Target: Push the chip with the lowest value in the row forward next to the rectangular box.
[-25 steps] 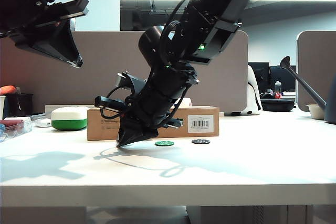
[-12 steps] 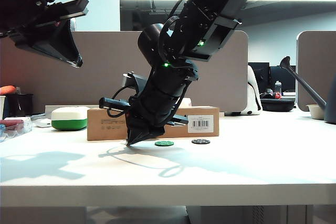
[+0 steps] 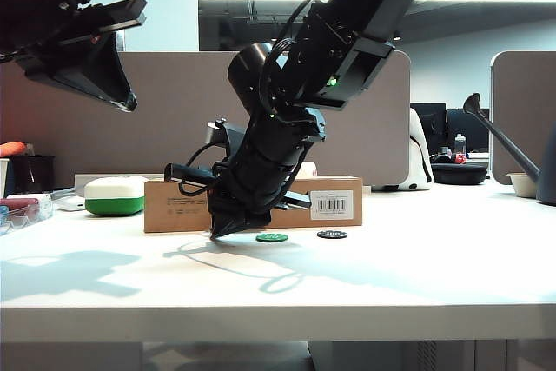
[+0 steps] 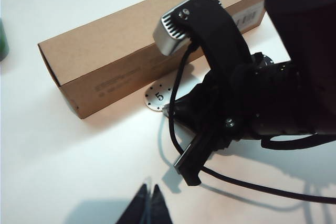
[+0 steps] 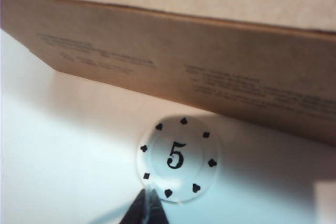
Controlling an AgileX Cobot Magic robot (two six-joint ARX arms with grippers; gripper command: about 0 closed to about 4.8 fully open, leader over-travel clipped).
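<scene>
The right gripper [image 3: 215, 235] stands tip-down on the table [image 3: 278, 280], jaws closed to a point, just in front of the box [image 3: 169, 206]. Between tip and box lies only the white chip [image 5: 177, 158], close against the box wall, so little room is left there. The right arm slants up over the box and blocks the way in from above and from the right. Beside it the green chip [image 3: 272, 237] and black chip [image 3: 332, 235] lie flat in front of the box. The left gripper [image 3: 95, 58] hangs high at the left, jaws together, well clear; bare table spreads below it. A white-and-green case [image 3: 115, 195] stands left of the box.
</scene>
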